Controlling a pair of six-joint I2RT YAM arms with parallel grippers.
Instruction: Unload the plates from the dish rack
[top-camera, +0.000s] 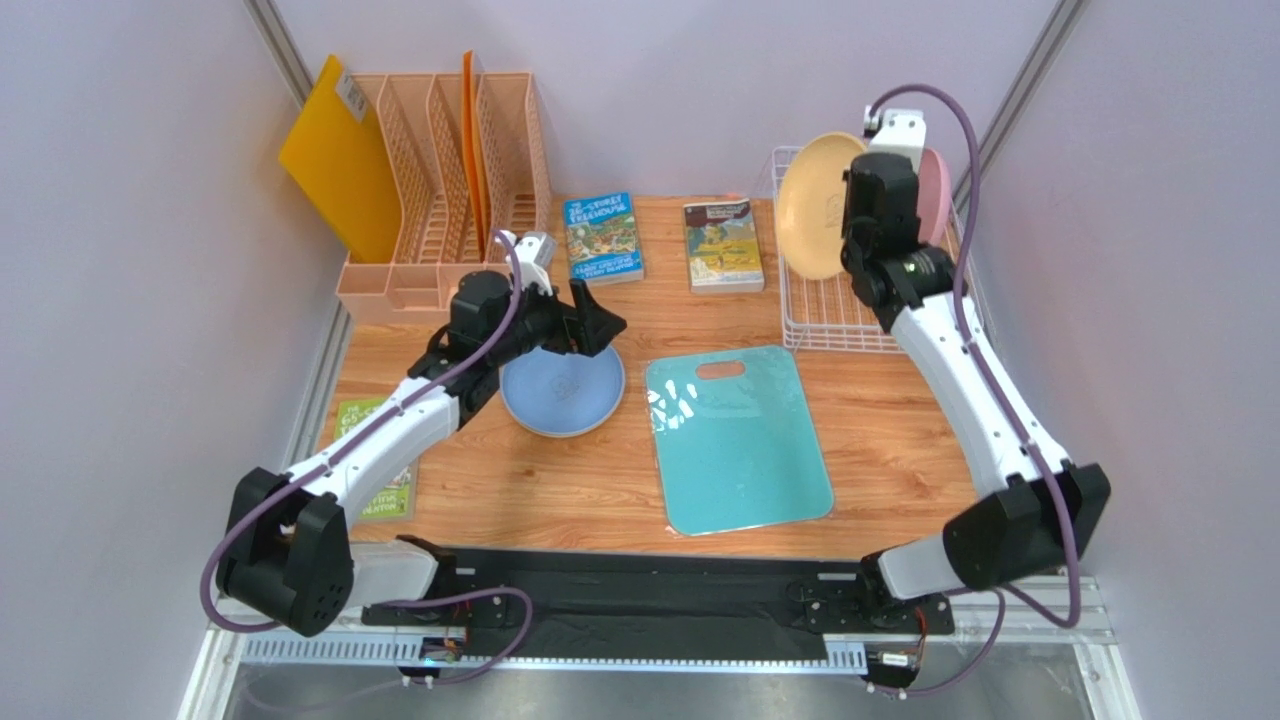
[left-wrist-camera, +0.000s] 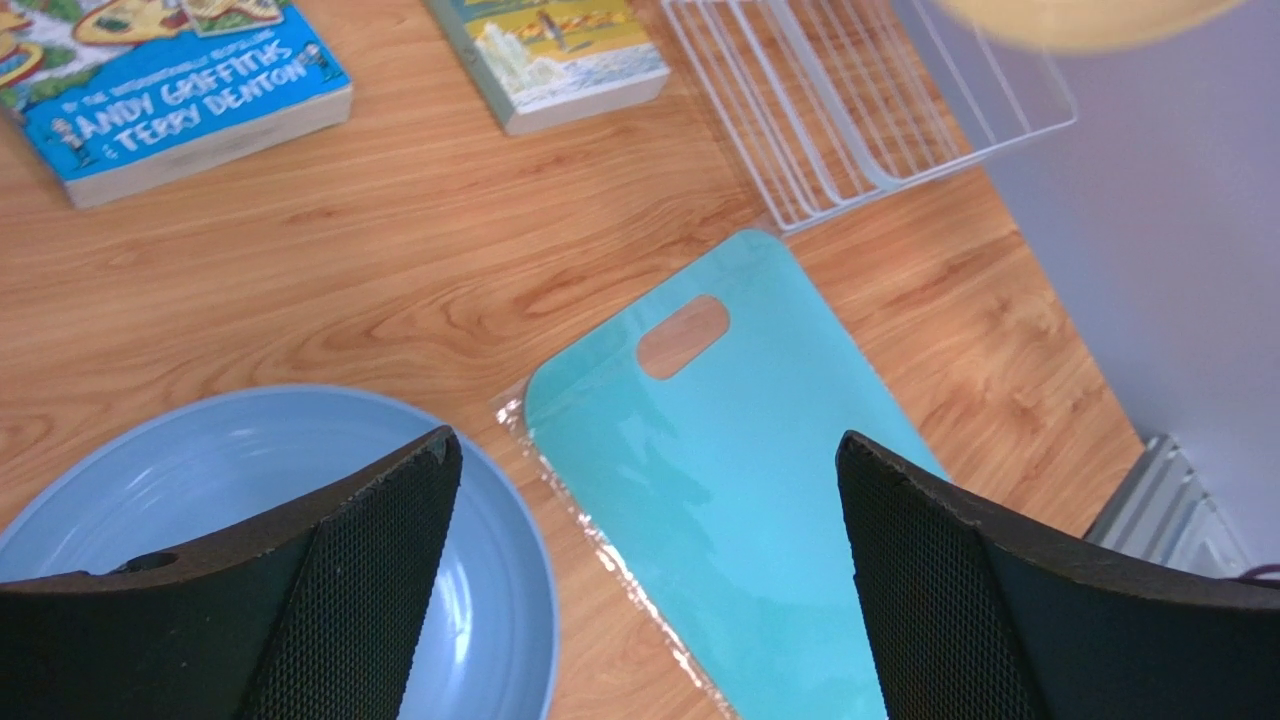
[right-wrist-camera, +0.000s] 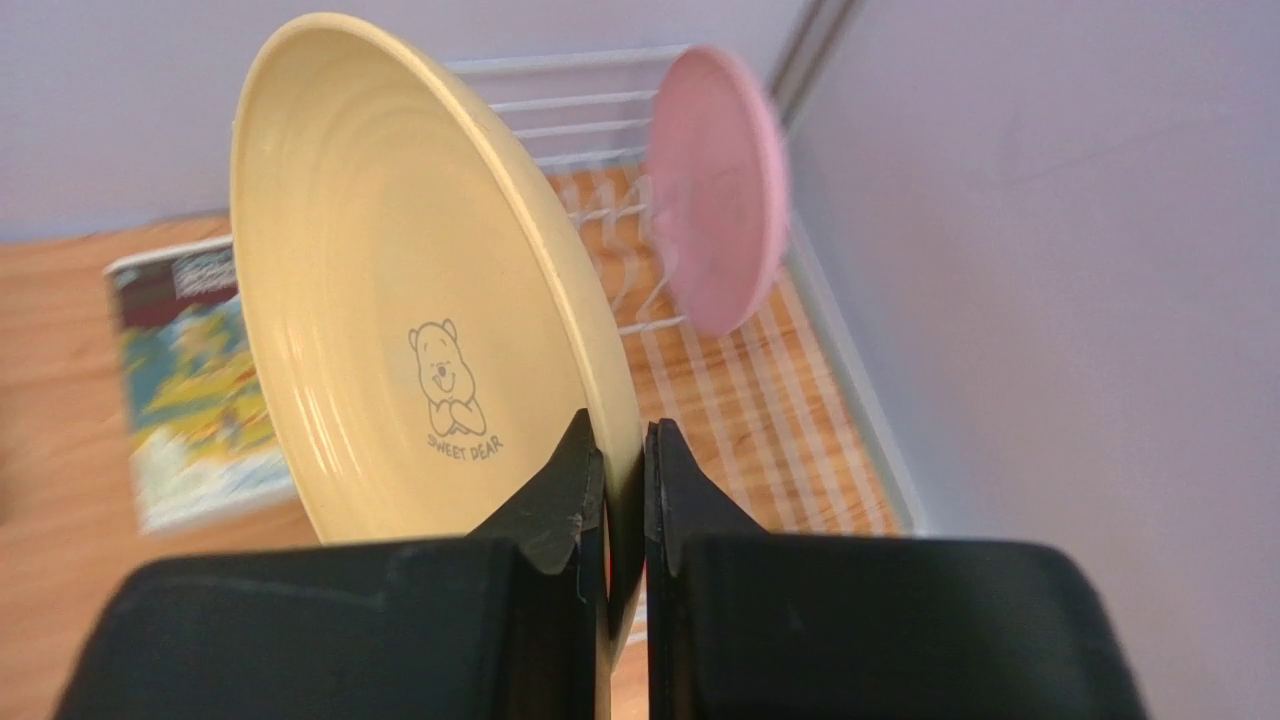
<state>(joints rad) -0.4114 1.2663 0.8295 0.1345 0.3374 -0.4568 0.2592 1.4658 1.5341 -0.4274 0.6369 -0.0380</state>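
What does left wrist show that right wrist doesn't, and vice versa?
Left wrist only: grey-blue plate lying flat, teal cutting board, blue book, left fingers open. Right wrist only: pink plate standing in the dish rack, right fingers shut on the cream-yellow plate rim, its bear logo. Both: dish rack, the second book, and the cream-yellow plate, just a blurred sliver at the left wrist's top edge.

The cream-yellow plate (right-wrist-camera: 406, 300) bore a dark line-drawn bear with small lettering at its centre, and was otherwise plain. The pink plate (right-wrist-camera: 721, 180) was matte rose, the grey-blue plate (top-camera: 564, 393) pale. The dish rack (top-camera: 842, 323) was white wire, the cutting board (top-camera: 739, 438) teal, and the table (top-camera: 586, 480) warm wood grain.
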